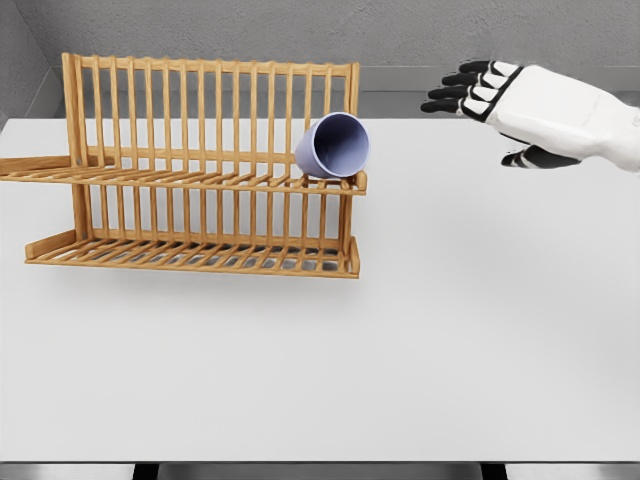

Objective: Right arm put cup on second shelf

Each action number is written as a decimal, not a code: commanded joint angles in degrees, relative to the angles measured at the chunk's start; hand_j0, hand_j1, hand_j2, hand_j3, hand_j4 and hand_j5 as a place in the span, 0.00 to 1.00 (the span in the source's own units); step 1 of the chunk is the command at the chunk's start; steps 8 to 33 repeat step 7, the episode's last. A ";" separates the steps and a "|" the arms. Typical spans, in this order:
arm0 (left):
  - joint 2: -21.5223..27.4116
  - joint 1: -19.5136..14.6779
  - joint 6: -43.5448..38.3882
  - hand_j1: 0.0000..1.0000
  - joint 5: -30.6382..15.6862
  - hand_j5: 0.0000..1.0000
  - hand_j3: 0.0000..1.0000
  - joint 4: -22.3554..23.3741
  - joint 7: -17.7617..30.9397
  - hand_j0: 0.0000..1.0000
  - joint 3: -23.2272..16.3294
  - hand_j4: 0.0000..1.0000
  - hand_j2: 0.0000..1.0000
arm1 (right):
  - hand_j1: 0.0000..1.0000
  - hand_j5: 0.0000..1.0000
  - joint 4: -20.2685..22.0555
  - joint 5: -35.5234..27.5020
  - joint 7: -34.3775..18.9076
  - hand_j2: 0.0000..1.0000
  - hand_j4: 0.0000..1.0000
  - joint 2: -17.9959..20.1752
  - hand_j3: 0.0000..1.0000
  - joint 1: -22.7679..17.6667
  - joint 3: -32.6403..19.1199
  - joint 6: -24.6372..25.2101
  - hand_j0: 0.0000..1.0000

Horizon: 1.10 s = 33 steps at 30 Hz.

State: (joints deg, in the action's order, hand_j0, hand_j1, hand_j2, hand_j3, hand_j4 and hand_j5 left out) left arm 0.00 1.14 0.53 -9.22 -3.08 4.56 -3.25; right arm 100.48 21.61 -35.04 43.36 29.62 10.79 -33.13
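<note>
We have one view, from the head, looking down and forward across the white table (pixel 420 330) toward the grey back wall (pixel 400 40), near enough that the table's front edge shows.

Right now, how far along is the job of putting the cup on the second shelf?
It looks done: the cup lies tilted on its side on the upper shelf of the wooden rack, at its right end, mouth toward the camera. Nothing is in hand: the right hand is open, apart from the rack. Left: perhaps only to rest the arm.
</note>
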 commanded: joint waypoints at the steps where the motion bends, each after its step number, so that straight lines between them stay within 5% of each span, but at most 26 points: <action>1: 0.00 0.00 0.00 1.00 0.00 1.00 1.00 0.01 0.01 1.00 0.00 1.00 1.00 | 1.00 1.00 0.06 -0.26 0.04 1.00 1.00 -0.29 1.00 -0.44 -0.59 -0.09 1.00; 7: 0.00 -0.43 0.09 1.00 -0.09 1.00 1.00 -0.52 0.01 1.00 -0.09 1.00 1.00 | 1.00 1.00 0.06 -0.26 0.04 1.00 1.00 -1.96 1.00 -4.48 -1.30 0.08 1.00; 33: 0.00 -0.43 0.09 1.00 -0.09 1.00 1.00 -0.52 0.01 1.00 -0.09 1.00 1.00 | 1.00 1.00 0.06 -0.26 0.04 1.00 1.00 -1.96 1.00 -4.48 -1.30 0.08 1.00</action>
